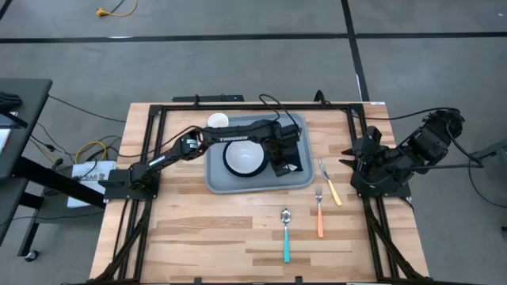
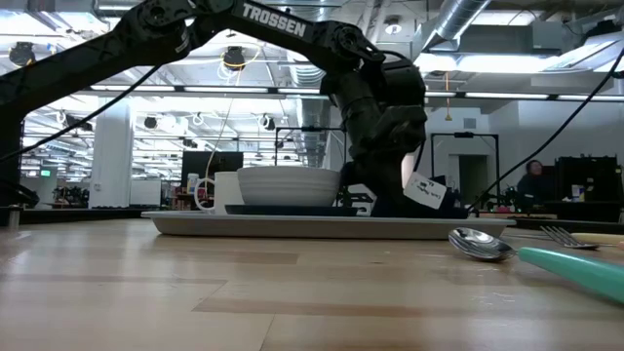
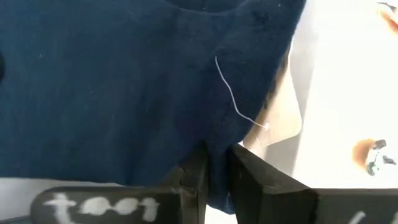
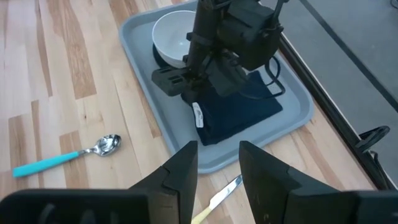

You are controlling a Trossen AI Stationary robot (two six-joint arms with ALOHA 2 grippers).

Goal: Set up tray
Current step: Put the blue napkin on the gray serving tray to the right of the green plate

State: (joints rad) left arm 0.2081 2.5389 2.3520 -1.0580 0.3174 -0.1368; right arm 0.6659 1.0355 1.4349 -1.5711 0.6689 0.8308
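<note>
High view: tray (image 1: 218,180) at table (image 1: 198,237) centre. Low view: arm lettered "TROSSEN" (image 2: 278,19). Left wrist view: left gripper (image 3: 214,171) fingers nearly closed, pinching navy napkin (image 3: 112,81). Right wrist view: right gripper (image 4: 217,165) fingers half open, empty, above the table beside the tray.

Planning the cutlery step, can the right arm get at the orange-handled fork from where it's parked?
Probably yes. The right gripper waits open at the table's right edge, and the orange-handled fork lies on bare wood outside the tray. Only the yellow-handled knife lies nearby; the left gripper is busy over the tray.
</note>
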